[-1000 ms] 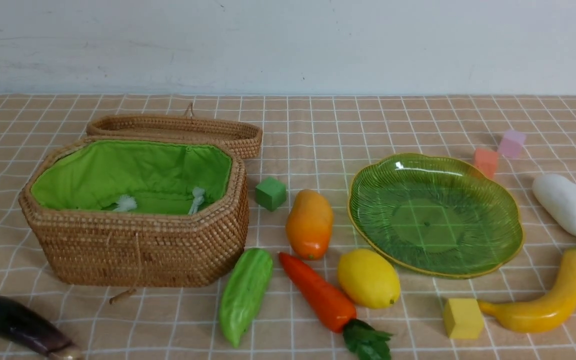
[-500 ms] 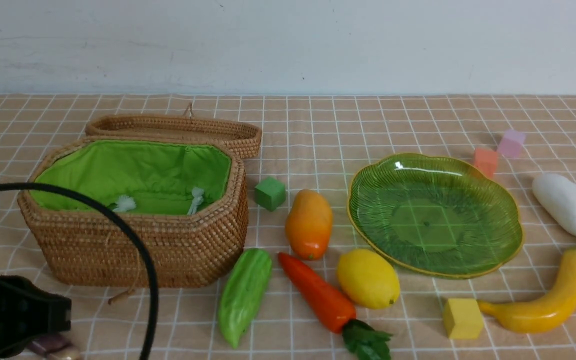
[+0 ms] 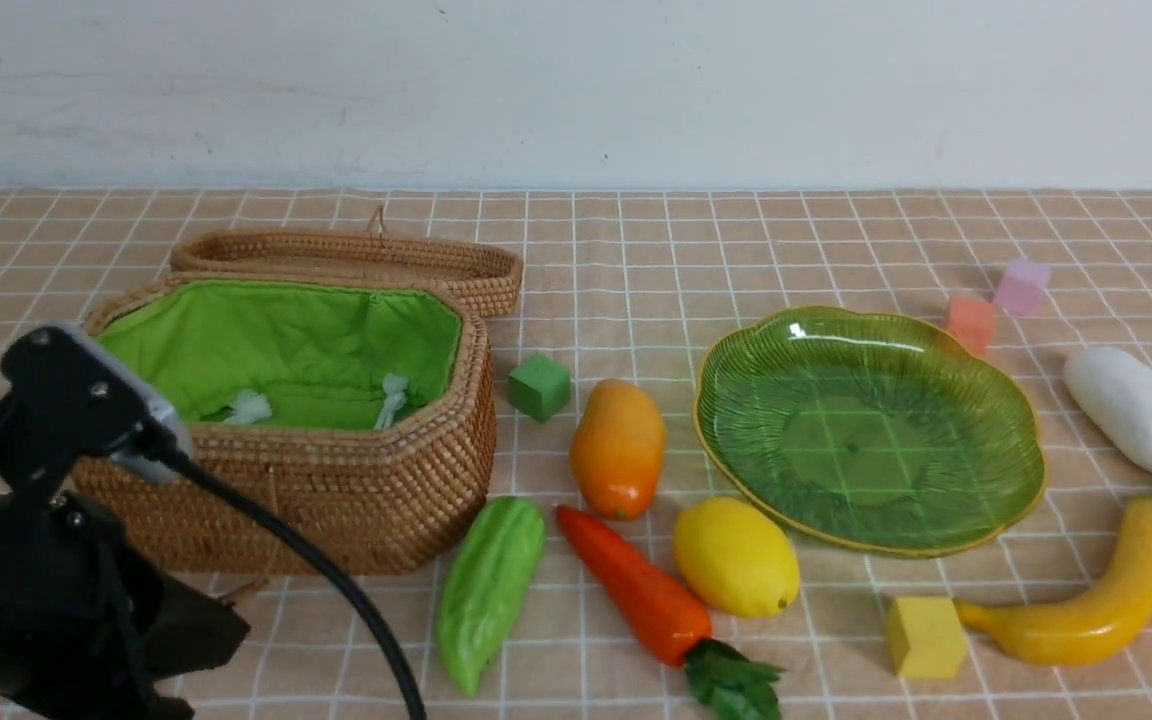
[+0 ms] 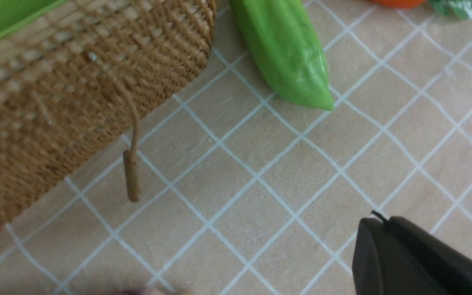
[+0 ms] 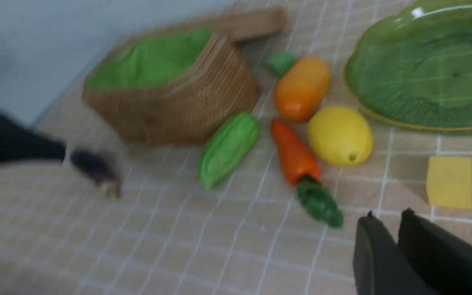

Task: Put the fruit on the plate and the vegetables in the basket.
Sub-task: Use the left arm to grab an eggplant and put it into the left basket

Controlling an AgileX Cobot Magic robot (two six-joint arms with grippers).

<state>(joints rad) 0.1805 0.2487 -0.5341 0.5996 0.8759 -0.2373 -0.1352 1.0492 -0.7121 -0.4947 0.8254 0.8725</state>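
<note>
The open basket stands at the left. In front of it, left to right, lie the green gourd, carrot, mango and lemon. The empty green plate sits right of them, with the banana and radish beyond. My left gripper hangs shut and empty by the basket's near left corner, hiding the eggplant in the front view. The eggplant lies on the cloth beside that arm. My right gripper hovers high, out of the front view, narrowly open, holding nothing.
The basket's lid is folded back behind it and a toggle cord hangs down its front. Foam cubes lie about: green, yellow, orange, pink. A wall closes off the table's far edge.
My left arm has come further into the front view at the lower left, now standing before the basket's corner and covering the eggplant. Nothing else on the table has moved.
</note>
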